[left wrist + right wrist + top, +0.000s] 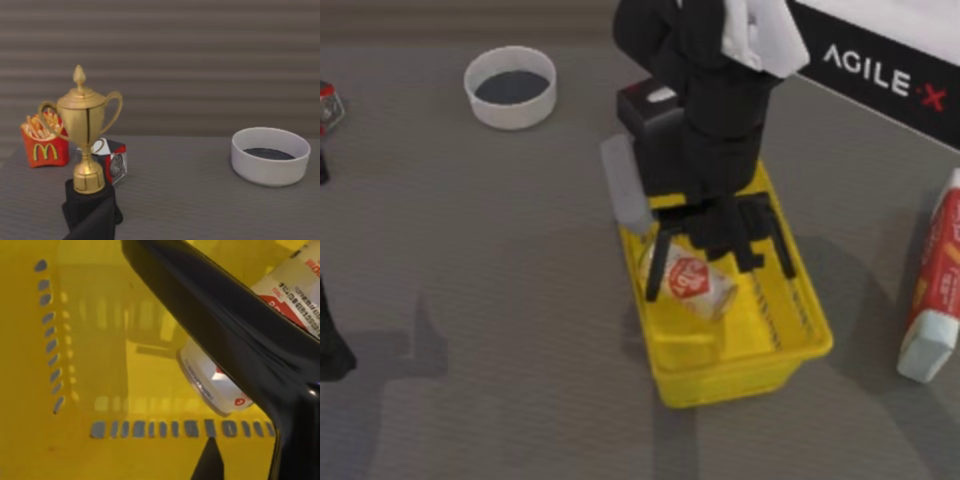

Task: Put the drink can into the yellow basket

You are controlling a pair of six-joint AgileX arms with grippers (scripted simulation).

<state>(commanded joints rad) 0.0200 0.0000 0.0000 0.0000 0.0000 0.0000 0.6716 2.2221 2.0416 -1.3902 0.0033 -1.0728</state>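
**Inspector:** Start at the lower centre of the top view. What is there?

**Assistant:** The yellow basket [790,350], and inside it the drink can [688,284], tilted on its side over the basket floor. The right gripper [705,262] reaches down into the basket around it. In the right wrist view a dark finger [235,345] lies across the can [220,385], with the slotted basket wall [50,340] close behind.

**Inspector:** Grip state?

**Assistant:** The fingers appear open, one at each side of the can; I judge it released, resting free, though contact with the floor cannot be confirmed.

**Inspector:** Step in hand?

**Assistant:** Placement, near its end. The next move calls for lifting straight up, clear of the basket.

**Inspector:** Farther off?

**Assistant:** A carton [938,300] at the right edge, a white bowl [510,87] at upper left. The left arm sits parked at the left edge [332,350]; its gripper state cannot be told. Its wrist view shows a trophy [86,130] and fries [44,140].
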